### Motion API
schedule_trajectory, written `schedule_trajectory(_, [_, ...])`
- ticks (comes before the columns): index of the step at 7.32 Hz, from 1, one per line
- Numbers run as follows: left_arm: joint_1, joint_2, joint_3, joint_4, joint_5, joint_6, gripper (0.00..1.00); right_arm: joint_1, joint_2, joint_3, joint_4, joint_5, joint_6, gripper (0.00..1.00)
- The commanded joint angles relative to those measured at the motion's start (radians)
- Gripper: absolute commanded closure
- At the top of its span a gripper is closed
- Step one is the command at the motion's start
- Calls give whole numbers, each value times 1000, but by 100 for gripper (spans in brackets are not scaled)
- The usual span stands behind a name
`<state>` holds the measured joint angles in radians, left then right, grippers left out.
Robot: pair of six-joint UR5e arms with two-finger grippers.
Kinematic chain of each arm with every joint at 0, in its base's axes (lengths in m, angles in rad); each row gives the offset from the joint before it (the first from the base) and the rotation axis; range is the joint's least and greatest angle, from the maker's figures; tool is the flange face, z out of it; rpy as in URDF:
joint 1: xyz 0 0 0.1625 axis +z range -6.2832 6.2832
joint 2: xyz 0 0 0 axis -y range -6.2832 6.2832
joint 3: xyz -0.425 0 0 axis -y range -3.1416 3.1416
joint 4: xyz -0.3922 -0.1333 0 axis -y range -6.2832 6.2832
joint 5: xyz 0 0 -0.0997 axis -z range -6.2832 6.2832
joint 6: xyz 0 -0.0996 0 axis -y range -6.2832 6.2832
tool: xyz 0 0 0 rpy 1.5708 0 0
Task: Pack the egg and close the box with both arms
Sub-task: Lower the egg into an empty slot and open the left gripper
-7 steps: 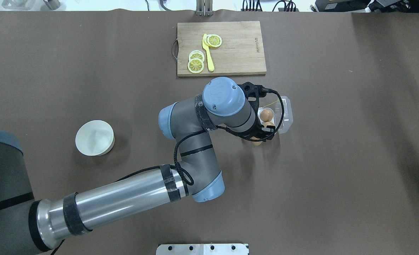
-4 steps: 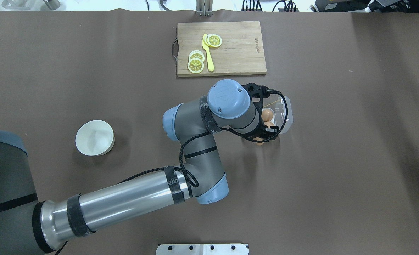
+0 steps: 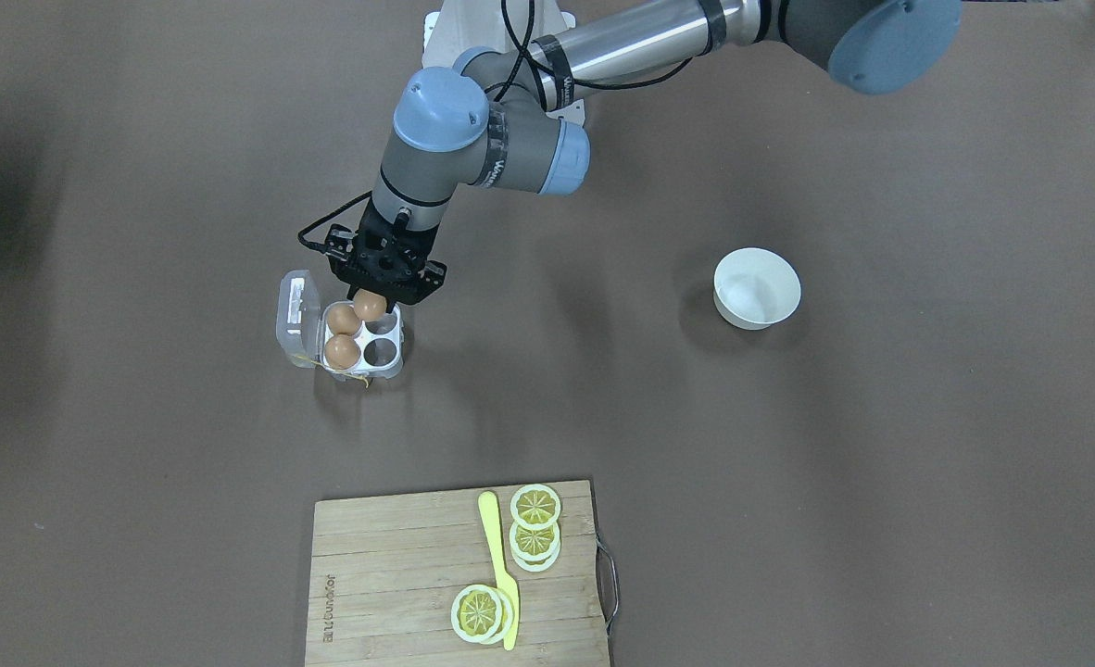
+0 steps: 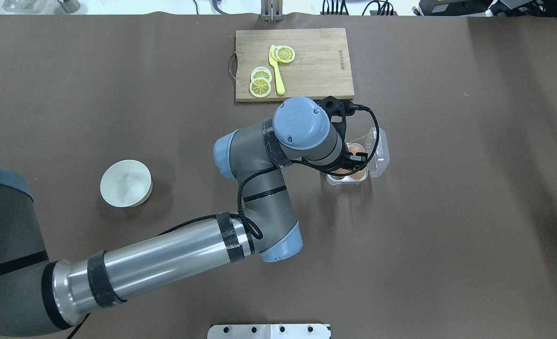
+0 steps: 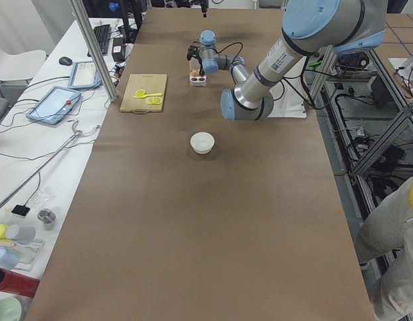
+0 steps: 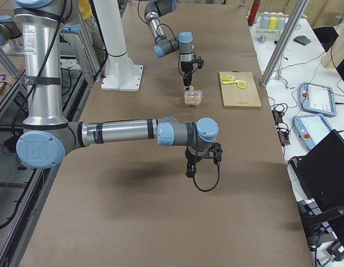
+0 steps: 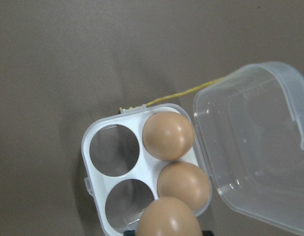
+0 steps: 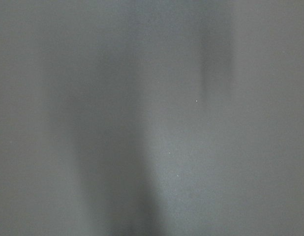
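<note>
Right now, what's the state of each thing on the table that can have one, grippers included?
Clear plastic four-cell egg carton: lid open; two cells filled, two empty.
Brown egg: held above the carton, not yet in a cell.
Left gripper: shut on that egg.
Right gripper: cannot tell whether open or shut.
White round bowl: upright, empty.

Blurred grey-brown table surface (image 8: 93, 73), soft dark shadow bands across it, few tiny pale specks
</note>
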<state>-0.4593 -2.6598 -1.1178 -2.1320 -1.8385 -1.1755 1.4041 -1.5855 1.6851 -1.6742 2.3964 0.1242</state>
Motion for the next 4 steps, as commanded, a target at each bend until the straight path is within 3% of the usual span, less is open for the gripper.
schedule_trajectory(1, [-7,0,9,-3,40,-15,81,-1,-1,-1,-1,0,0,0])
schedule_trajectory(4, [-2,1,50,-12,47,-16,81,-1,-1,-4,1,0,0,0])
